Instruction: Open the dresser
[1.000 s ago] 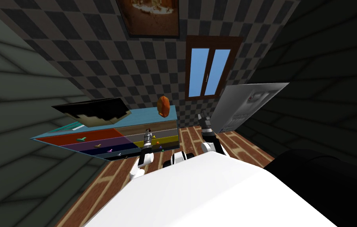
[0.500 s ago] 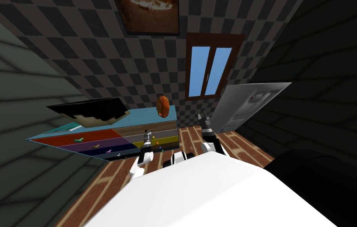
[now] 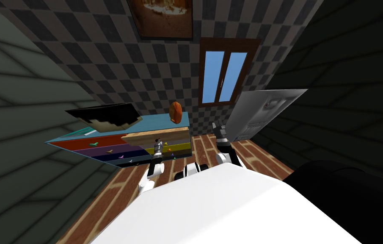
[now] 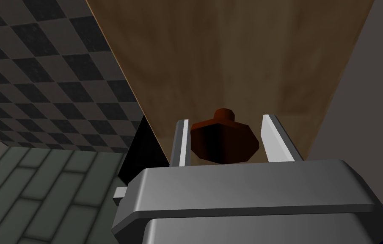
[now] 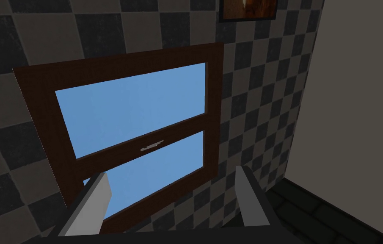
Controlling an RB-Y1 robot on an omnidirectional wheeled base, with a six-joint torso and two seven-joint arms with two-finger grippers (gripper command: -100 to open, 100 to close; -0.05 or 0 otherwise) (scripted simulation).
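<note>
Dresser stands on the plank floor, back against the checkered wall, ahead of me and to my left. Teal top; fronts in bands of red, purple, navy and yellow, each with small knobs.

On the top: an orange object near the right rear corner and a black-and-cream block toward the left end.

Upper right drawer is wood-coloured. Its front looks to jut forward of the other fronts. In the left wrist view a black wedge shows along its edge.

Left claw is at that drawer, closed narrow on its knob. The knob is dark reddish-brown and sits between the two blades, one pressed to each side. The wood front lies just beyond the fingertips.

Right claw is raised off the dresser's right end, well apart from it. Its fingers are spread wide, with nothing between them.
</note>
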